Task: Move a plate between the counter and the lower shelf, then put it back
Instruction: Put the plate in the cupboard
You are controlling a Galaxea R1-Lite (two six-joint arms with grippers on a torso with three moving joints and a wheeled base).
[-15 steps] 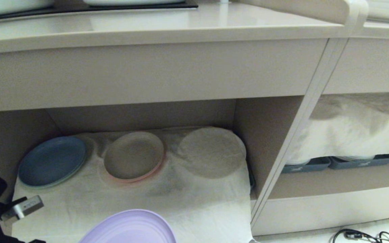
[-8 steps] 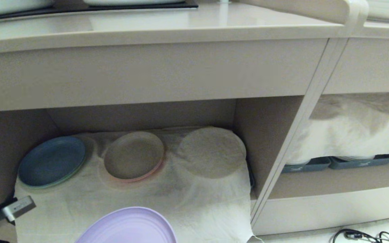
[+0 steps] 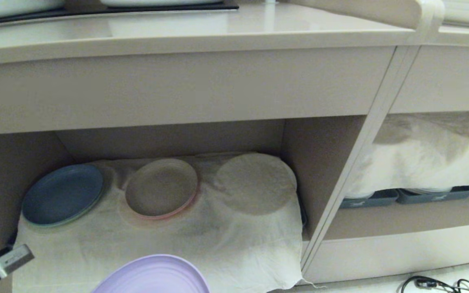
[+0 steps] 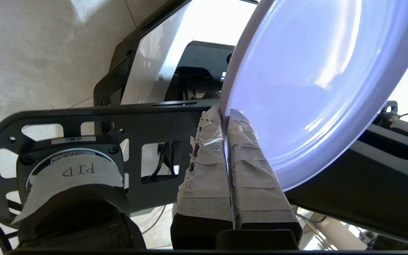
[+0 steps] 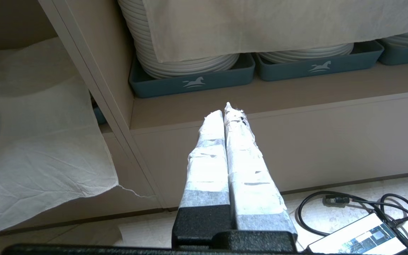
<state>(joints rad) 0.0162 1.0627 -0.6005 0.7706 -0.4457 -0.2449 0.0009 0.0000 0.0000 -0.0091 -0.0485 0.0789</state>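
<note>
The lilac plate [image 3: 153, 276] hangs at the bottom of the head view, in front of the lower shelf [image 3: 177, 240] with its wrinkled white cloth. In the left wrist view my left gripper [image 4: 225, 113] is shut on the rim of the plate [image 4: 313, 81], with one taped finger on each face. Only a grey part of the left arm [image 3: 2, 262] shows in the head view, at the lower left. The beige counter [image 3: 218, 32] runs across the top. My right gripper [image 5: 227, 109] is shut and empty, well above the floor before the right-hand cabinet.
On the cloth lie a blue plate [image 3: 61, 194] and a pink-rimmed beige plate [image 3: 161, 187], beside a round cloth-covered mound [image 3: 255, 183]. A slanted divider post [image 3: 352, 171] separates the compartment with grey-blue trays [image 5: 193, 79] of white plates. Cables [image 5: 360, 209] lie on the floor.
The left arm's parts at the lower left have sunk and slid toward the corner, its black links leaving view. The plate has stayed low in front of the shelf, dipping slightly.
</note>
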